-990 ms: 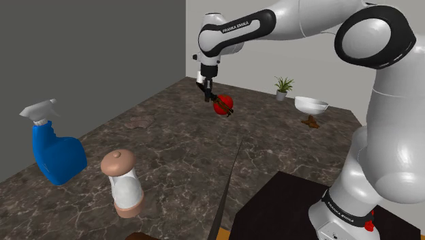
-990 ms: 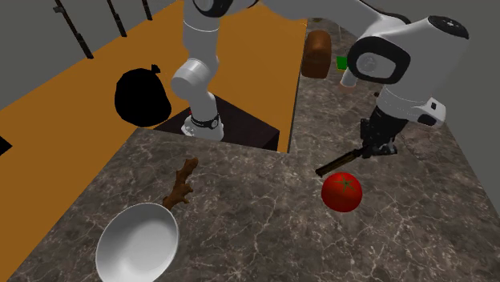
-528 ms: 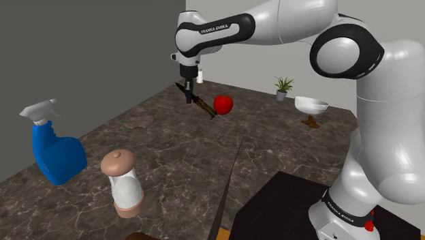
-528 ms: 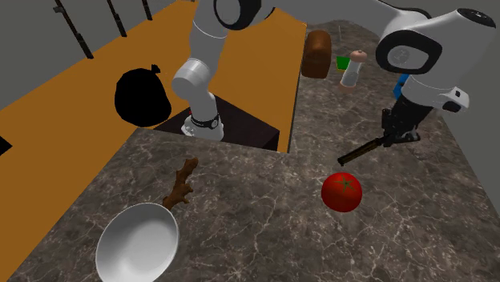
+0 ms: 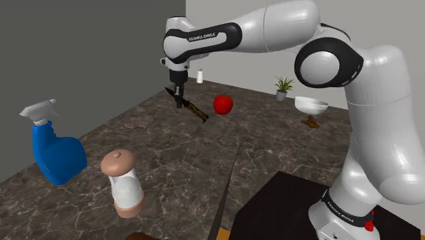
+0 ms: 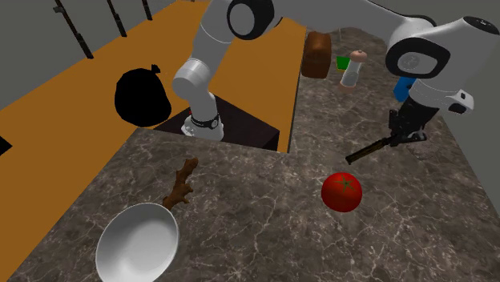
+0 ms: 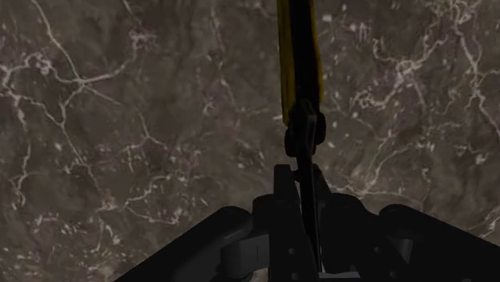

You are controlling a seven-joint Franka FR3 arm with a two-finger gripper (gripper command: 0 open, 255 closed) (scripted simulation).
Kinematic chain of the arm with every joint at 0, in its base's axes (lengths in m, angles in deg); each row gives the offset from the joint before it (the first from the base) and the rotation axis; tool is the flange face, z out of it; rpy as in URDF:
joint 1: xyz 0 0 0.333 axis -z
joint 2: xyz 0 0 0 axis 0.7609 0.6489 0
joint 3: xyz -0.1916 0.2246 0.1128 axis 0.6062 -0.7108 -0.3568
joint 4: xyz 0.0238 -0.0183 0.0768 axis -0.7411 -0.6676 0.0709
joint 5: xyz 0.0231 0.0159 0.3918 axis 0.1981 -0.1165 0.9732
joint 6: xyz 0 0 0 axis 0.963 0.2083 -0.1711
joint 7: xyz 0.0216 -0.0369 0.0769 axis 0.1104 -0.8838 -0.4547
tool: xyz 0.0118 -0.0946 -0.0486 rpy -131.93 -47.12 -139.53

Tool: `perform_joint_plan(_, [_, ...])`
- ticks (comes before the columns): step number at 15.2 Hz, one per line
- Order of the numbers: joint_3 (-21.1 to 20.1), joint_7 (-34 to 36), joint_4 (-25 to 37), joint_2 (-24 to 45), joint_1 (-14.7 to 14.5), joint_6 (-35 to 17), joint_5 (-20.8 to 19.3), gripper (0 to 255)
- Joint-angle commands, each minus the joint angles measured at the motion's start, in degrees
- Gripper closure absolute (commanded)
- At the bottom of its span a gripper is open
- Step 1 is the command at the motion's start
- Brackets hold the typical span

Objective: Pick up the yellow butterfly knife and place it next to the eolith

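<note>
Dark veined stone counter (image 5: 170,150), with items as follows. White bowl (image 6: 136,244) near one corner, a brown twig (image 6: 181,186) lying outside it, just beside its rim. Small pot (image 5: 280,96) near the far edge, holding a green plant (image 5: 282,84). Blue spray bottle (image 5: 58,153) with a white trigger, upright near the wall-side edge. Tan-capped shaker (image 5: 122,183), upright, near the spray bottle. Red tomato (image 5: 223,104) toward the middle of the counter. Flat brown eolith (image 5: 141,123) close to the wall-side edge. Black gripper (image 5: 180,102), pointing down above the counter, with its fingers (image 7: 282,200) closed tight on one end of the butterfly knife (image 7: 300,64). The knife's yellow-and-black length juts out past the fingertips and slants downward. It is held clear of the counter, between the tomato and the eolith and apart from both.
</note>
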Motion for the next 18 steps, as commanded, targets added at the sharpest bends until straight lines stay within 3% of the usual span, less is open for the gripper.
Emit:
perform_joint_plan(1, [-0.1,0.0,-1.3,0.3,-0.1,-1.5,0.1,255])
perform_joint_plan(12, [-0.5,-0.5,-6.5,2.7,-0.2,-9.0,0.8,255])
perform_joint_plan(18, [-0.5,-0.5,-6.5,2.7,-0.2,-9.0,0.8,255])
